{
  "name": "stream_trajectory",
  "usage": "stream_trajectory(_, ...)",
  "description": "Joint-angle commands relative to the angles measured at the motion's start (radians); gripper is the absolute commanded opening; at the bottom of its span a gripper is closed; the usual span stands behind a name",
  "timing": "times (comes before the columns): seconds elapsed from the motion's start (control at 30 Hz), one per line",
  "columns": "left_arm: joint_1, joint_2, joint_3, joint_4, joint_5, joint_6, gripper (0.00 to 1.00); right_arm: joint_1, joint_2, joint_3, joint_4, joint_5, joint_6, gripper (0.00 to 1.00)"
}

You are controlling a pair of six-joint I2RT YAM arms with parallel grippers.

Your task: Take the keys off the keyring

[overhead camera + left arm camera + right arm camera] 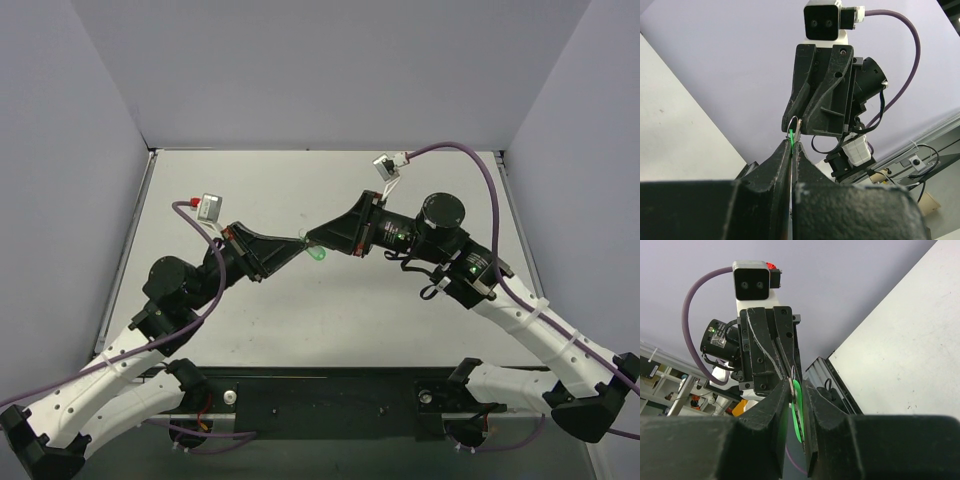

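Note:
Above the middle of the table my two grippers meet tip to tip. The keyring (pixel 318 254), a bright green oval tag, hangs just under the fingertips. My left gripper (pixel 299 244) is shut on the tag's edge, a green sliver (pixel 790 136) at its tips (pixel 792 143), with a silver ring and key (pixel 797 128) sticking out past them. In the right wrist view the green tag (pixel 799 412) stands edge-on between the fingers of my right gripper (pixel 799 389). The small silver key (pixel 791 385) is pressed against the left finger there, and the jaws are nearly together on it.
The white table (pixel 250 190) is walled by pale panels at the back and both sides. A black rail (pixel 330 395) runs along the near edge between the arm bases. Purple cables (pixel 470 150) loop off each wrist camera.

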Motion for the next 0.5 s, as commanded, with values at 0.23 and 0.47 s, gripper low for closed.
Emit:
stream_trajectory(0.23, -0.012, -0.011, -0.009, 0.078, -0.039, -0.011, 0.0, 0.014, -0.011, -0.017, 0.087, -0.022, -0.001, 0.0)
stream_trajectory(0.47, -0.012, -0.033, 0.036, -0.061, -0.048, 0.051, 0.15, 0.014, -0.017, 0.004, 0.052, -0.049, -0.026, 0.0)
